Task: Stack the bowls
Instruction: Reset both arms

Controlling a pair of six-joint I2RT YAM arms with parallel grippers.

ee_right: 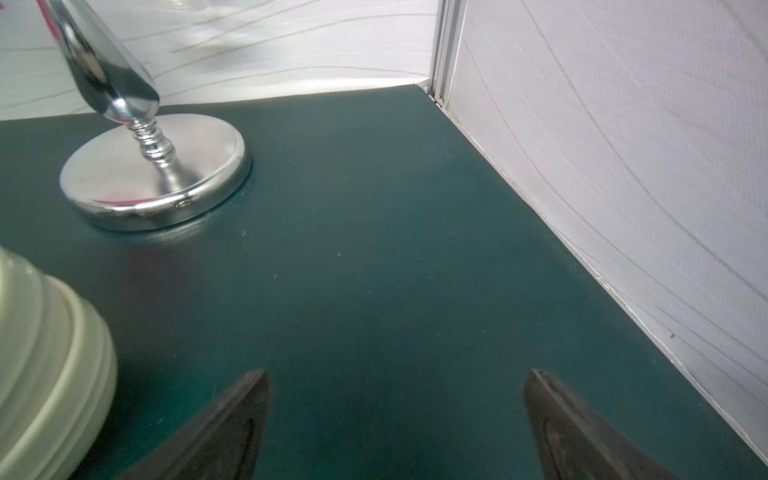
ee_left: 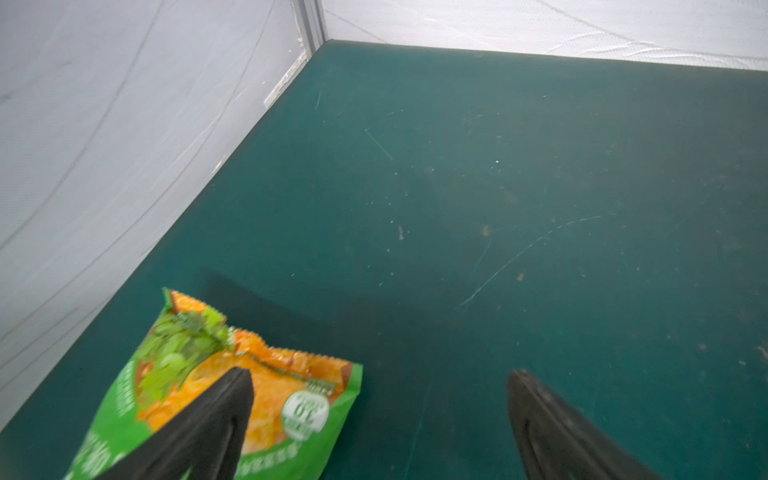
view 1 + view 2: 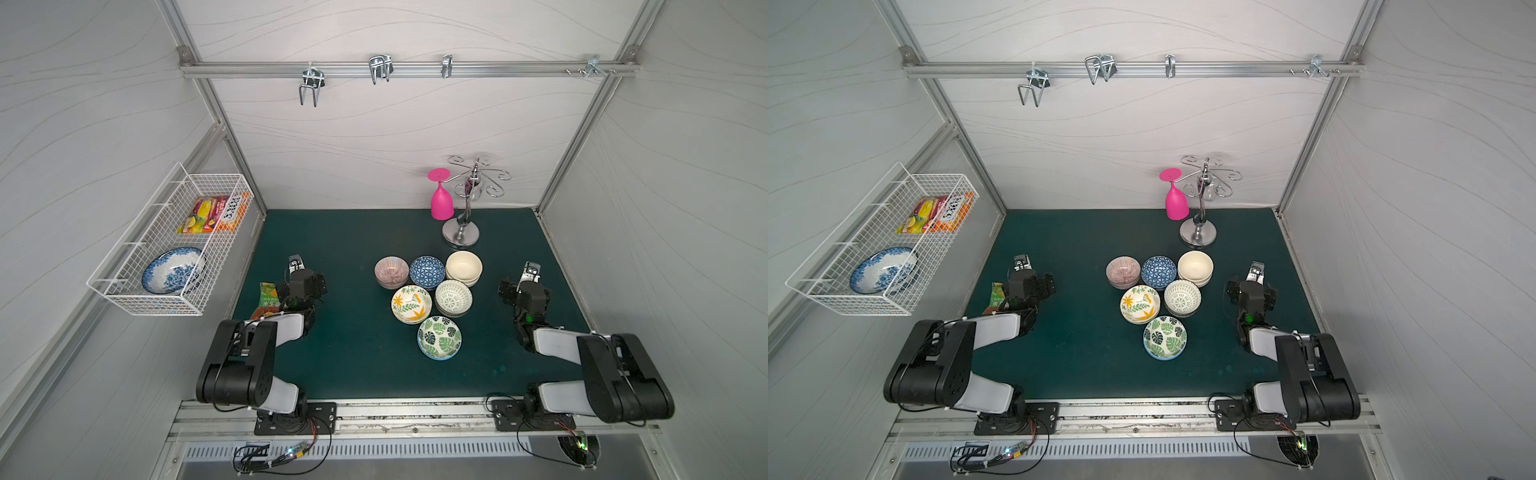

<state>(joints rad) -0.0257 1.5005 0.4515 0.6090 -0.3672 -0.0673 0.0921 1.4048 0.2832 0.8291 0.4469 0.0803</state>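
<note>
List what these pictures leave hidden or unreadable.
- Snack packet: in both top views partly hidden by the left arm; in the left wrist view cut off by the frame edge, print blurred.
- Lower bowls: in both top views only rims show beneath the upper ones.
- Glass rack: right wrist view cuts off its top.
- Packets in the wire basket: print too small in both top views.

The dark green worktop (image 3: 353, 249) carries a tight central cluster of bowls (image 3: 453, 298), nested in low stacks set just beside one another. A chrome stand (image 3: 460, 237) stands behind the cluster. A snack packet (image 3: 266, 300) lies flat at the left edge.
</note>
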